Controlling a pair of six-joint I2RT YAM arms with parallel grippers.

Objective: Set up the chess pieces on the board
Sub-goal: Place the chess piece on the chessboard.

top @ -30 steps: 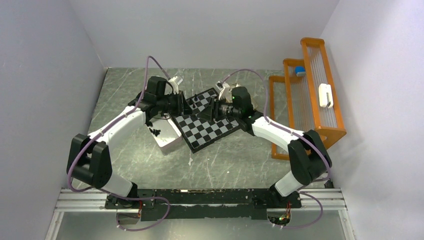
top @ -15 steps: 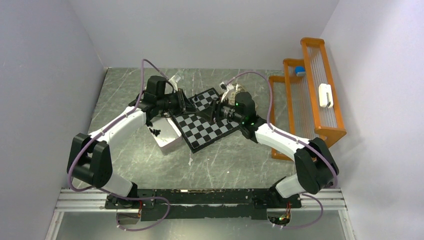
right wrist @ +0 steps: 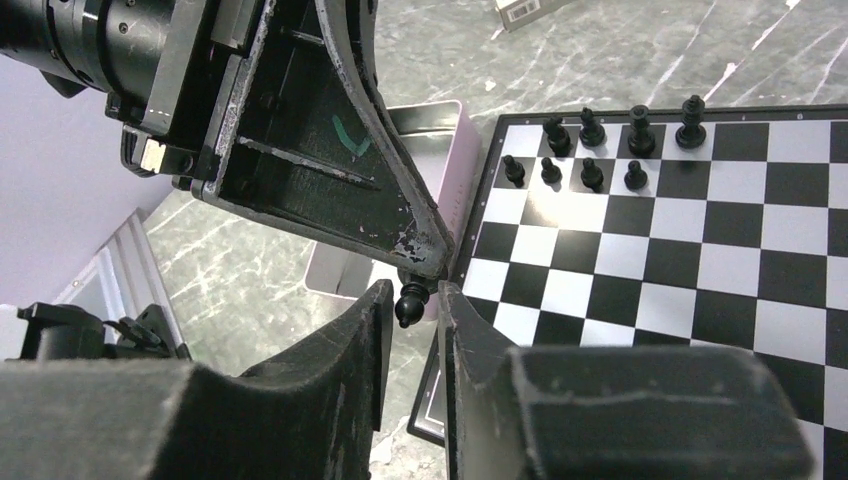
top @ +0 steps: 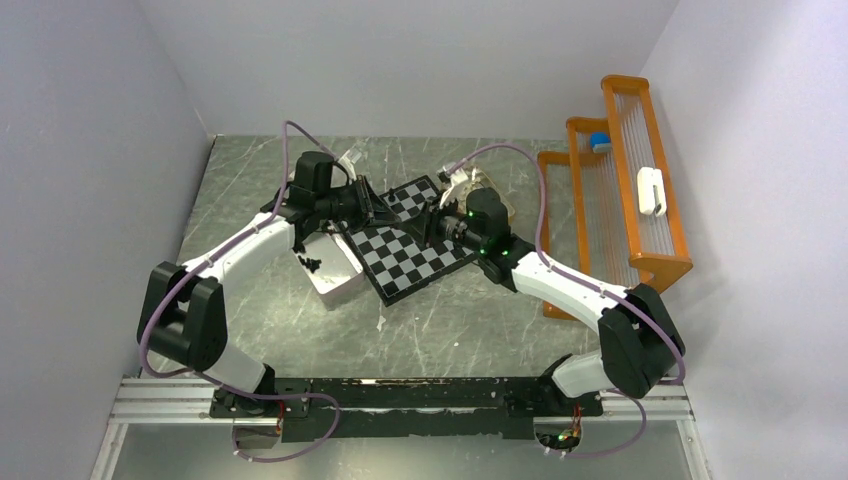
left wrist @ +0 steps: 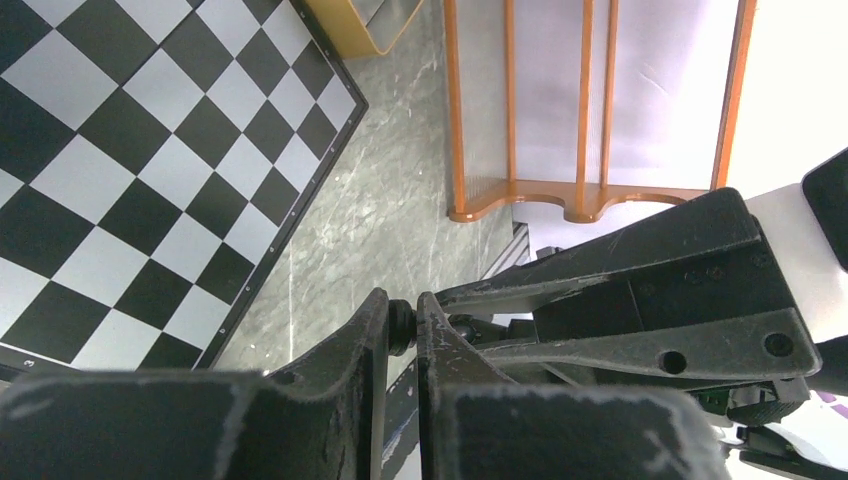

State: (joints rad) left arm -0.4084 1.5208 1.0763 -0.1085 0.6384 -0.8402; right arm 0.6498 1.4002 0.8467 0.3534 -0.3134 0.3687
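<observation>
**Pawn pinched by left gripper over board, right gripper flanking it**

Grey marbled table (top: 450, 320). Orange wire rack (top: 668, 268) stands at its right side, with a white item (top: 650, 190) and a blue item (top: 598, 141) on it.

Board (top: 412, 258) lies mid-table, turned at an angle. White box (top: 340, 280) touches or sits just beside its left edge. Tan tray (left wrist: 345, 20) is beyond the board's far side and only a corner shows.

Both arms reach in from opposite sides and meet above the board, in from its left corner.

Left gripper (left wrist: 402, 312): jaws nearly together, clamped on a small black pawn (right wrist: 411, 300). The pawn hangs below its fingertips, in the air, over the board.

Right gripper (right wrist: 413, 292): jaws apart, one finger on each side of the pawn. A thin gap shows on one side. On the other side the finger may touch the pawn, but the view is too tight to tell.

Eight black pieces (right wrist: 592, 173) stand upright on the board in two rows of four, in the corner nearest the box. The back row is taller and the front row looks like pawns. Each one sits within its own square.

Loose black pieces (top: 310, 263) lie inside the box. They are too small to count.
</observation>
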